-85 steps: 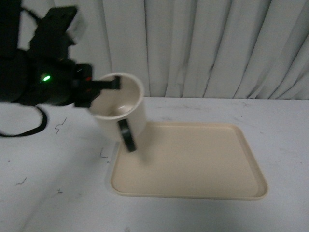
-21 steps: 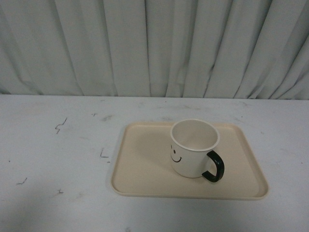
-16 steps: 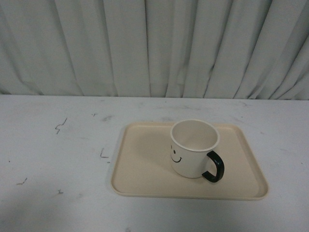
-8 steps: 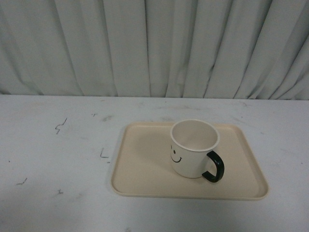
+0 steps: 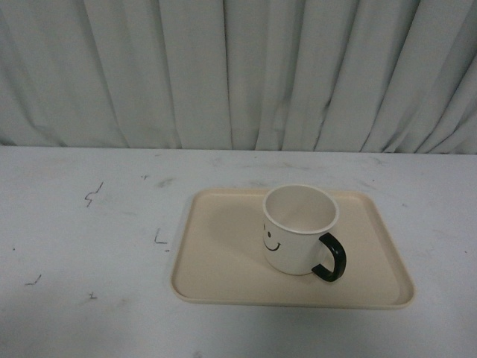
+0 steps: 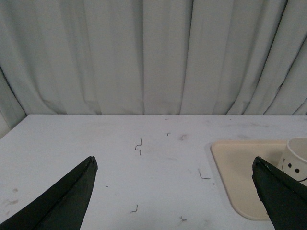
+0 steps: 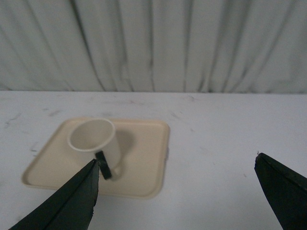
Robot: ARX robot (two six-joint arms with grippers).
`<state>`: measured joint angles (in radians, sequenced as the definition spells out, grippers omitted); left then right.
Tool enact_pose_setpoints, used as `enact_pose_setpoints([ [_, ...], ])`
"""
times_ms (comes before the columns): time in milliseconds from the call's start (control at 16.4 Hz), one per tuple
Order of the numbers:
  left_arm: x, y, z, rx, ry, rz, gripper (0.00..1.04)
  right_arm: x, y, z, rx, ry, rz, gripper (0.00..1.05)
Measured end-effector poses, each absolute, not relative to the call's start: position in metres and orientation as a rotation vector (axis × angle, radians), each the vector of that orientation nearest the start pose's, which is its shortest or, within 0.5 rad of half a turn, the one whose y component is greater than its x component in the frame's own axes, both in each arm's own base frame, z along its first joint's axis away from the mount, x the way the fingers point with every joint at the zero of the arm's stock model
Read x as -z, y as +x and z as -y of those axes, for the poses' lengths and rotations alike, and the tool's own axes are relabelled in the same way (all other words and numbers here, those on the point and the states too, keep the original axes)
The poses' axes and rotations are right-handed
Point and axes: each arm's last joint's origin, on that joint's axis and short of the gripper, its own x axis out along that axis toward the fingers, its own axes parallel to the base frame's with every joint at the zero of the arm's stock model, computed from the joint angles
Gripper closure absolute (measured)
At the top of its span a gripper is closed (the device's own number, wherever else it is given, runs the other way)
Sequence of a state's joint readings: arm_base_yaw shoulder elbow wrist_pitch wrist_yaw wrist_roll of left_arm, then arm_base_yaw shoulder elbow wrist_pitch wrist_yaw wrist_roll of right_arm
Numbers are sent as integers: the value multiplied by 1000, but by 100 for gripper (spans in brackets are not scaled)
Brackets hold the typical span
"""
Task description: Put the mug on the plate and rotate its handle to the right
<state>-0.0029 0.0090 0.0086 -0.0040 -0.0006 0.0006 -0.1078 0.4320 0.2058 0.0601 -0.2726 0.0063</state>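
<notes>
the mug, aloft in the left arm five seconds back, now stands upright near the middle of the plate, unmoved over the last second. its handle points toward 4 o'clock, the smiley toward 7. left jaws and right jaws both gape wide, empty, above the table.

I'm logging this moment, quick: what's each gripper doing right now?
Left gripper: open, holding nothing.
Right gripper: open, holding nothing; the mug stands free on the plate.
</notes>
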Motion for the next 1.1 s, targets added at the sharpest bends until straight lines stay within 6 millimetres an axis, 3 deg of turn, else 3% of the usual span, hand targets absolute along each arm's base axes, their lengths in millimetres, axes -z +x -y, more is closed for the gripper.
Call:
enact_pose_setpoints([
  [61, -165, 98, 0, 3, 1, -4, 7, -215, 138, 6, -213, 44, -211, 6],
  [183, -165, 98, 0, 3, 1, -4, 7, -237, 182, -1, -317, 23, -366, 6],
  [305, -165, 98, 0, 3, 1, -4, 7, -237, 214, -16, -402, -4, -534, 6],
  [489, -165, 98, 0, 3, 1, -4, 7, -247, 258, -36, -491, -66, -574, 6],
  [611, -165, 98, 0, 3, 1, -4, 7, -233, 295, -52, -535, -90, -723, 6],
  [794, -165, 98, 0, 3, 1, -4, 7, -216, 330, -70, -571, -127, -824, 6],
  [977, -165, 98, 0, 3, 1, -4, 7, -201, 351, -79, -557, -168, -874, 6],
  [1038, -165, 98, 0, 3, 1, -4, 7, -179, 364, -83, -526, -181, -923, 6],
  [1099, -165, 98, 0, 3, 1, -4, 7, -175, 367, -83, -522, -171, -938, 6],
])
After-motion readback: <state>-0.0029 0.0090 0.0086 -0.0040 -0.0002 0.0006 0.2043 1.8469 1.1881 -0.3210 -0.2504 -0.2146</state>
